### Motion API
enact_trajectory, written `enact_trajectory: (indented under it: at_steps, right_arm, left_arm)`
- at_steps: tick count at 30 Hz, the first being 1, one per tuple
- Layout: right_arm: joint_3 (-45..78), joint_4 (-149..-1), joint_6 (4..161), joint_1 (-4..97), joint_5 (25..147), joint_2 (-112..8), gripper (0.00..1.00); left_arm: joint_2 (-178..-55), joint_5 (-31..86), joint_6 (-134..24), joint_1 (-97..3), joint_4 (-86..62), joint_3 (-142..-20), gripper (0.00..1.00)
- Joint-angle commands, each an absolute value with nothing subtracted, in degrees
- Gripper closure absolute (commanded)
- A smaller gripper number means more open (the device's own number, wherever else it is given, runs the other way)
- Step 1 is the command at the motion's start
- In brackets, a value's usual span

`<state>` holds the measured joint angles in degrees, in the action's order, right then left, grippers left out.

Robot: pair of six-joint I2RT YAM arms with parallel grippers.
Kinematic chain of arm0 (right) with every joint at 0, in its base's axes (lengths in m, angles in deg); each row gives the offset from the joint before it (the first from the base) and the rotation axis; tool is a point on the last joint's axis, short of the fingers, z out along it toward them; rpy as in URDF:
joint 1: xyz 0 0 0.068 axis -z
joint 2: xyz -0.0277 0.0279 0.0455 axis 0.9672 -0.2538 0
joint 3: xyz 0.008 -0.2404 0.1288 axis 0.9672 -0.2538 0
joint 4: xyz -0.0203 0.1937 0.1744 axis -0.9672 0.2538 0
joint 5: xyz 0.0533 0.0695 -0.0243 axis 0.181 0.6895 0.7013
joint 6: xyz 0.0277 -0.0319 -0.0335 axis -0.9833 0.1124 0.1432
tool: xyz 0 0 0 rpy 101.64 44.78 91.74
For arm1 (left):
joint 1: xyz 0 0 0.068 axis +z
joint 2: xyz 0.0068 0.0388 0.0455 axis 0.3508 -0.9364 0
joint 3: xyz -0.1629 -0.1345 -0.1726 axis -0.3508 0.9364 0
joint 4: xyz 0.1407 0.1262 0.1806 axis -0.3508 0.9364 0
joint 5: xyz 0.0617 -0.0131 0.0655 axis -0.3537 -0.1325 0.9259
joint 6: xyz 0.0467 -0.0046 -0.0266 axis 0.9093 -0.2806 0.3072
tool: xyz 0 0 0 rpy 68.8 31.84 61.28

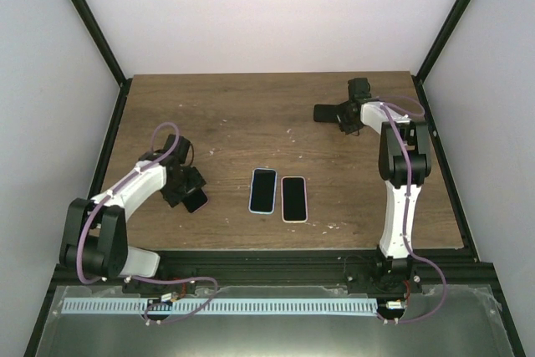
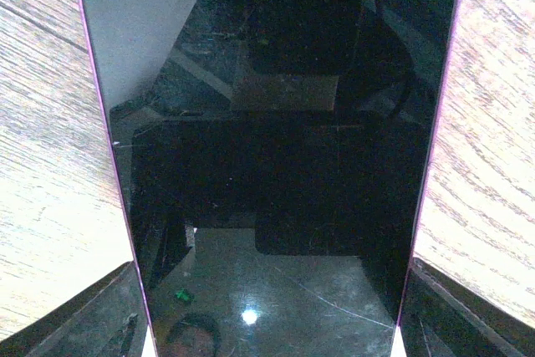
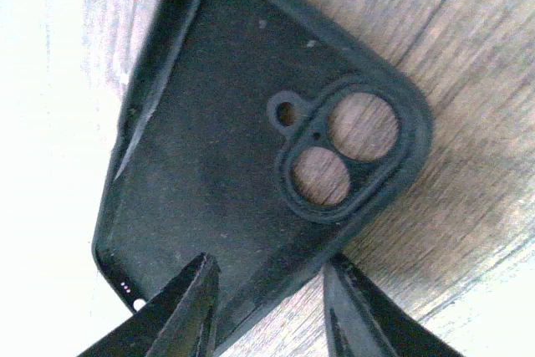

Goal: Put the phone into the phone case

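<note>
Wooden table [image 1: 251, 114], top view: left gripper [image 1: 191, 193] holds a phone [image 1: 198, 201] near-left; right gripper [image 1: 344, 113] is closing on the black case [image 1: 325, 112] far-right; two more phones [image 1: 263, 191] between. Left wrist: fingers [image 2: 84, 315] clamp the phone's sides. Right wrist: fingers [image 3: 180, 311] are closing on only the case's rim, so pressing could twist it loose.

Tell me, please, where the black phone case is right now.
In the top view, the black phone case is over the far right of the table, with the right claw closing on one edge.

A phone [image 2: 267, 165] with a shiny black screen and pink edges sits between two dark pincer fingers [image 2: 84, 315]. Wooden worktop [image 2: 50, 165] shows beside it.
</note>
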<state>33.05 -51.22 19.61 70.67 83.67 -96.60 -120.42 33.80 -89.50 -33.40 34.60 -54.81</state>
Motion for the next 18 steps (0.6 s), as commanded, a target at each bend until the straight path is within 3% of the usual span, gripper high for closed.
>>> enact_trajectory:
  at_steps: [1, 8, 18]
  right_arm:
    - [34.85, -46.79, 22.64, 71.16, 80.61, -96.75, 0.82]
    - [31.01, -48.21, 33.50, 71.17, 80.43, -91.04, 0.99]
    - [18.58, -52.76, 49.85, 65.37, 92.60, -77.32, 0.99]
  left_arm:
    - [-117.96, 35.20, -87.21, -33.92, 35.12, -55.09, 0.28]
    - [-115.45, 35.80, -85.78, -34.22, 36.11, -55.35, 0.30]
    - [-112.77, 35.83, -84.16, -34.25, 38.64, -55.78, 0.30]
